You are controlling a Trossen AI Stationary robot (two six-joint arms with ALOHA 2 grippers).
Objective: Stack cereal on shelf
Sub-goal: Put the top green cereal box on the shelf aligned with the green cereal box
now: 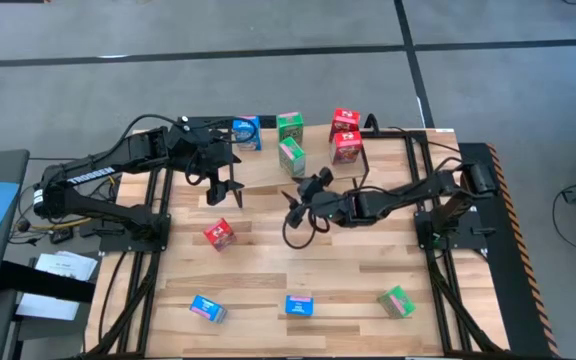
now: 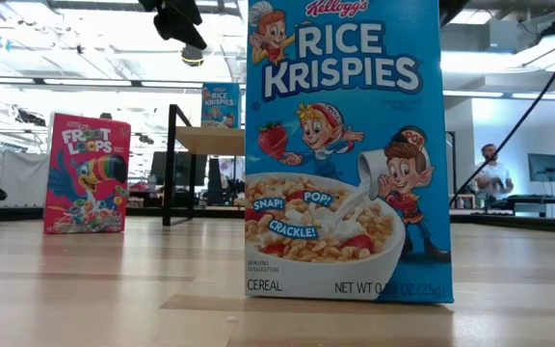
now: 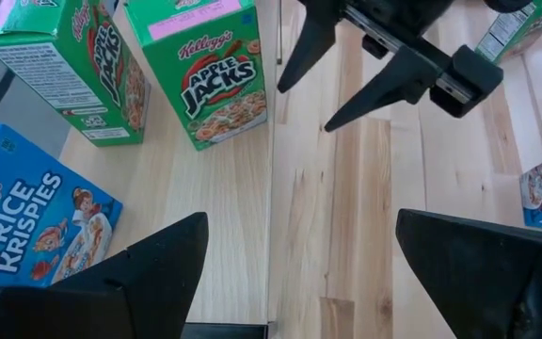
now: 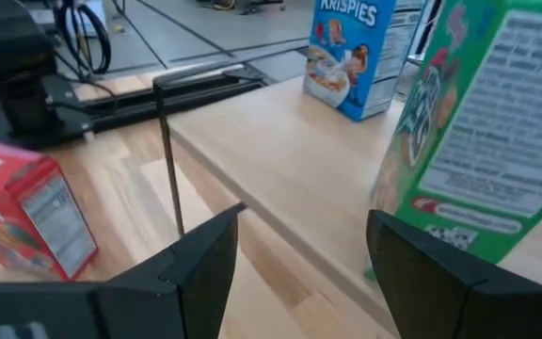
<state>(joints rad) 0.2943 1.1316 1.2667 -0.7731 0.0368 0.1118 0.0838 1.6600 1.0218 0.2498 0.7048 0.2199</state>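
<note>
While five boxes sit on the shelf, four remain on the tabletop.
High view: the shelf (image 1: 258, 172) carries a blue Rice Krispies box (image 1: 247, 133), two green boxes (image 1: 290, 143) and two red boxes (image 1: 346, 135); the left claw (image 1: 226, 194) and right claw (image 1: 303, 205) both hang over its front edge, each holding nothing.
Low view: a Rice Krispies box (image 2: 347, 154) stands close up on the tabletop (image 2: 114, 289), a Froot Loops box (image 2: 87, 173) farther off.
Left wrist view: fingers spread wide, empty, above the shelf near an Apple Jacks box (image 3: 205, 71).
Right wrist view: fingers parted, empty.
Doing it well: likely next is the crooked front green box on the shelf; nudge it square with the right claw.
</note>
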